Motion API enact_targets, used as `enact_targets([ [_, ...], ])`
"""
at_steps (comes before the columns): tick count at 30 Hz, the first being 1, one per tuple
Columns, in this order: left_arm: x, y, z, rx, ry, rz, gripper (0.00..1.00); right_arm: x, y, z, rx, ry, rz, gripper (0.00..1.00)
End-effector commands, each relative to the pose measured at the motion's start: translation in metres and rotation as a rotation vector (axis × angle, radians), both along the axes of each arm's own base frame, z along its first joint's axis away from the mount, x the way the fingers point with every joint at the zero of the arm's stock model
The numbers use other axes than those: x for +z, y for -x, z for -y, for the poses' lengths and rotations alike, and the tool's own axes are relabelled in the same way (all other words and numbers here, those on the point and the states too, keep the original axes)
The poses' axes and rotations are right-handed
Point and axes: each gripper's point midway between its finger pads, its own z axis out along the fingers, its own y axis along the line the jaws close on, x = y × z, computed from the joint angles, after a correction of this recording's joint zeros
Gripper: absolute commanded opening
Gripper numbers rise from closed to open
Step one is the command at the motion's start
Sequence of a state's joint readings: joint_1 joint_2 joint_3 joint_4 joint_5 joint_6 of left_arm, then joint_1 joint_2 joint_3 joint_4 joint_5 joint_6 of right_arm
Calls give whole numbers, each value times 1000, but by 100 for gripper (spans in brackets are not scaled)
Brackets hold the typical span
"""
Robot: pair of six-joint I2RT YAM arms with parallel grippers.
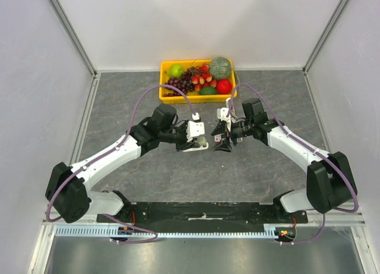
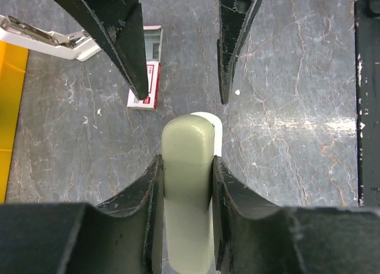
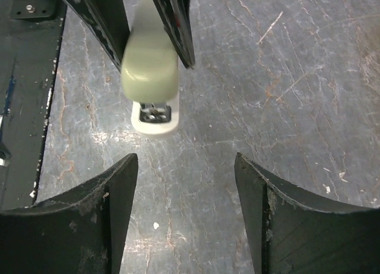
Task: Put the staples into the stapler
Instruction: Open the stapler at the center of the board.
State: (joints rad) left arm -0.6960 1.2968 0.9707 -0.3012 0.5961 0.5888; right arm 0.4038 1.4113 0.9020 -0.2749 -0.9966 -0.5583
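**A:** Overhead view, as we stand. The grey counter carries both arms, which meet over its middle. A yellow bin of fruit sits at the far edge and looks to have no part in this job.

**B:** Which step is in hand?

**A:** Presenting the stapler, I'd judge. The left tool is clenched on the pale green stapler, one finger on each flank, nose aimed at the other arm. The right tool faces it, released, with its jaws spread wide and nothing between them.

**B:** Is the stapler opened?

**A:** In the right wrist view its green top seems to lie down on the white base, with only the metal mouth showing. So I'd say not yet.

**B:** And where are the staples?

**A:** The staples, a small red-and-white box, lie flat on the counter beyond the stapler's nose. The box is partly behind one finger of the right tool, and neither tool holds it. Near it a second, white stapler appears hinged open.

**B:** What does the next move call for?

**A:** Loading has not begun. The free right tool would need to lift the green top while the left braces the body. After that a strip must be drawn from the box, which is thin, slippery work for broad fingers
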Motion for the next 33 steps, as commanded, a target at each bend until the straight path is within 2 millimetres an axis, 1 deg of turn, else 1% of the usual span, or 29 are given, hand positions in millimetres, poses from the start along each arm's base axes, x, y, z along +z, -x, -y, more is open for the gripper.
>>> enact_targets([
  [1,16,-10,14,59,-5,32,2,20,8,-10,78,-60,25,75],
  [3,12,-8,21,55,-12,24,2,19,11,-13,86,-58,20,75],
  [6,11,-6,29,52,-10,23,2,14,10,-15,86,-49,8,75],
  [10,16,-9,39,63,0,29,2,8,11,-18,88,-39,-13,75],
  [15,19,-10,44,75,16,24,2,1,8,-21,72,-25,-23,73],
  [18,22,-12,45,89,30,21,2,-2,4,-23,55,-25,-27,68],
  [20,25,-11,46,88,38,23,2,-2,2,-23,46,-26,-35,60],
  [21,26,-10,46,90,42,18,2,-2,1,-24,45,-28,-33,50],
  [23,29,-9,46,86,53,20,2,-1,-1,-25,36,-29,-32,33],
  [24,29,-10,46,93,58,16,2,0,-3,-25,33,-32,-24,16],
  [25,28,-8,46,93,58,13,2,-1,-4,-25,29,-29,-20,10],
  [26,33,-10,46,105,75,23,2,-1,-6,-24,22,-23,-9,4],
  [27,35,-13,44,120,81,33,2,-2,-6,-23,17,-19,-4,0],
  [28,34,-14,43,131,86,34,2,-3,-6,-23,15,-15,0,0],
  [29,40,-16,43,143,112,47,2,-3,-7,-22,15,-15,13,0],
  [30,47,-17,41,154,134,55,2,-3,-7,-20,12,-15,14,0],
  [32,57,-26,34,184,165,51,2,-3,-9,-17,7,-20,15,0],
  [33,67,-27,31,199,199,33,2,-3,-9,-17,8,-27,14,0],
])
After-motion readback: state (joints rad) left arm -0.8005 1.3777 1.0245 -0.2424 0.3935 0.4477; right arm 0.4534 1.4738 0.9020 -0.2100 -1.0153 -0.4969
